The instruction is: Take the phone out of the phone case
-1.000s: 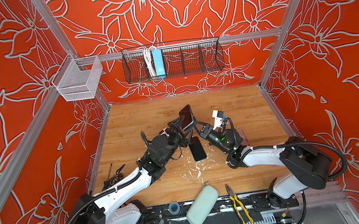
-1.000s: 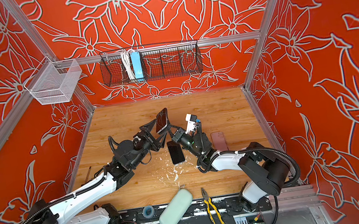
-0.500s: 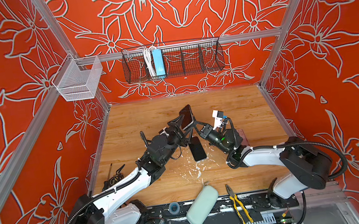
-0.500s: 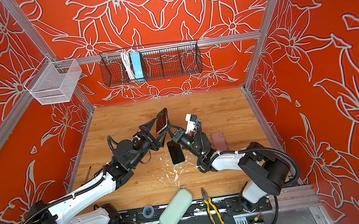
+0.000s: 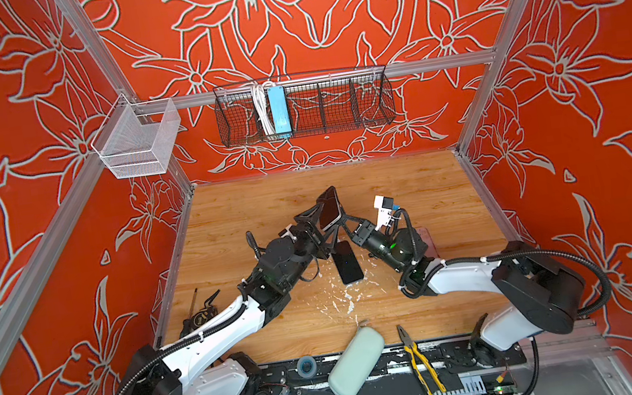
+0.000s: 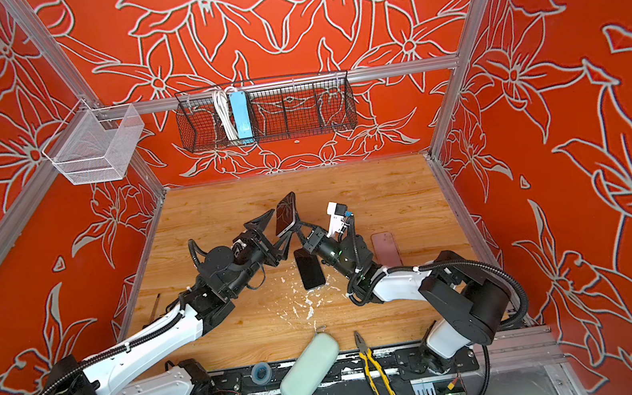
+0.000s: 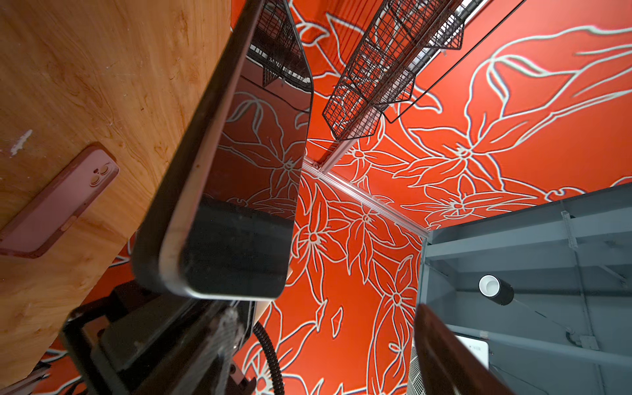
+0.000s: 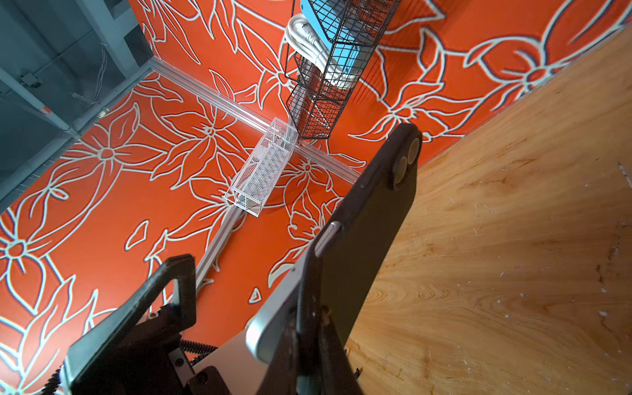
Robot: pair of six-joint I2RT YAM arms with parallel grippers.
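We see the phone (image 5: 328,208) lifted off the wooden table (image 5: 249,212), in the air over its middle, between the two grippers. Its long axis stands steeply, leaning a little. The camera end points up and toward the back wall, the bottom end down toward the grippers. The screen (image 7: 260,154) faces the left arm, and the back of the black phone case (image 8: 369,232), with its two lenses, faces the right arm.

The right gripper (image 8: 309,328) is pinched tight on the case's lower end, where a silver corner of the phone stands clear of the case (the rim has parted from it there, as far as we can see). The left gripper (image 5: 325,224) is spread wide about the phone's lower half and grips nothing. One blurred finger (image 7: 444,355) is well apart from the screen; whether the other touches the phone we cannot tell. How far the top end sits in the case is hidden.

Under the grippers a second black phone (image 5: 347,261) lies flat on the table. A pink phone case (image 6: 386,249) lies back up beside the right arm. At the front edge are a pale green pouch (image 5: 356,363), yellow-handled pliers (image 5: 419,360) and a tape roll (image 5: 303,366). Dark tools (image 5: 200,313) by the left edge are too small to name. On the back wall a black wire basket (image 5: 334,99) holds a blue power strip (image 5: 279,109) and a white cable (image 5: 260,105). A white mesh basket (image 5: 135,148) hangs at the left.
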